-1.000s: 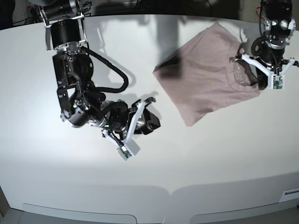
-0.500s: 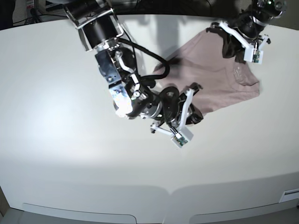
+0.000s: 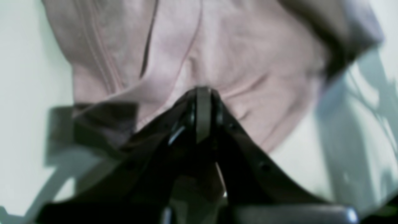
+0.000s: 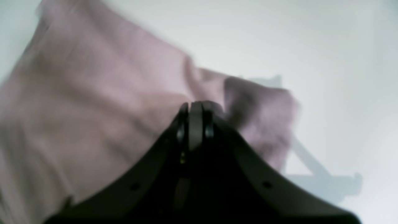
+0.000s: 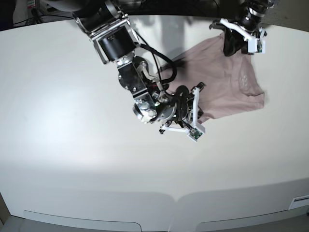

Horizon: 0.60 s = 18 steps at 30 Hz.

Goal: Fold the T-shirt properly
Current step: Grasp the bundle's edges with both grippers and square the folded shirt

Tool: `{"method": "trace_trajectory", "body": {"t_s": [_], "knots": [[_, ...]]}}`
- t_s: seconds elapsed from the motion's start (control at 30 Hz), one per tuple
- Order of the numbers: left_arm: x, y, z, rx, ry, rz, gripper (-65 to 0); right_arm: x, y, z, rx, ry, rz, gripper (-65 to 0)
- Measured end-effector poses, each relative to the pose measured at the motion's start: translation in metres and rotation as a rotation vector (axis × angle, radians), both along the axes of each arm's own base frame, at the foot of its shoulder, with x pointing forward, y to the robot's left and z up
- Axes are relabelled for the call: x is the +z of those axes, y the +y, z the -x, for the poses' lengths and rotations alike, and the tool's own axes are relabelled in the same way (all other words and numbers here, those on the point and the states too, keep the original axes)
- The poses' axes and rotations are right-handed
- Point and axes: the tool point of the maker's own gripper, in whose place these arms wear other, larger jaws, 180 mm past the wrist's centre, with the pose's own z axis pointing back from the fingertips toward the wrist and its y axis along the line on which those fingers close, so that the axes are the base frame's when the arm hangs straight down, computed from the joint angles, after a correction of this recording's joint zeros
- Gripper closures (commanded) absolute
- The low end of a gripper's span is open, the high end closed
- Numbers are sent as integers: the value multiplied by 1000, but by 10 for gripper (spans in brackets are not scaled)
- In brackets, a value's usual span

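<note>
Pink-mauve cotton, the T-shirt (image 5: 227, 87) lies folded into a rough block on the far right part of the white table (image 5: 72, 159), its top edge lifted at the back. The left gripper (image 5: 231, 42), at the top right of the base view, has its jaws closed on the shirt's upper edge; its wrist view shows the fabric (image 3: 217, 56) bunching into creases right at the closed tips (image 3: 203, 93). The right gripper (image 5: 199, 104) reaches in from the left, jaws pressed together at the shirt's lower left corner; in its wrist view the cloth (image 4: 93, 102) is blurred, and whether any fabric is actually pinched there cannot be made out. Part of the shirt's near edge is hidden behind this arm. The neck and sleeves cannot be picked out.
</note>
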Motion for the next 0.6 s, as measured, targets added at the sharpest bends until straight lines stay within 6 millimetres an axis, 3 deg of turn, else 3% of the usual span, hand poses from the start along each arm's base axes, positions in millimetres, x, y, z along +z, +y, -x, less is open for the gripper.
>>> {"method": "trace_trajectory", "body": {"t_s": [0.17,0.37,0.5,0.6], "knots": [[-1,1,-23,-2,-20,-6,0,-16,-48,-6,-39,18,62,0],[3,3,-56,-21,-26,-46,0,-21,-105,-8,-175,51,54,0],[6,7,-78,-61,-43,-129,0,-19,-133,11,-172,37,89,0],[9,10,-94,-79,-55,-183,0,-18,-142,29,-168,23,105,0]]}}
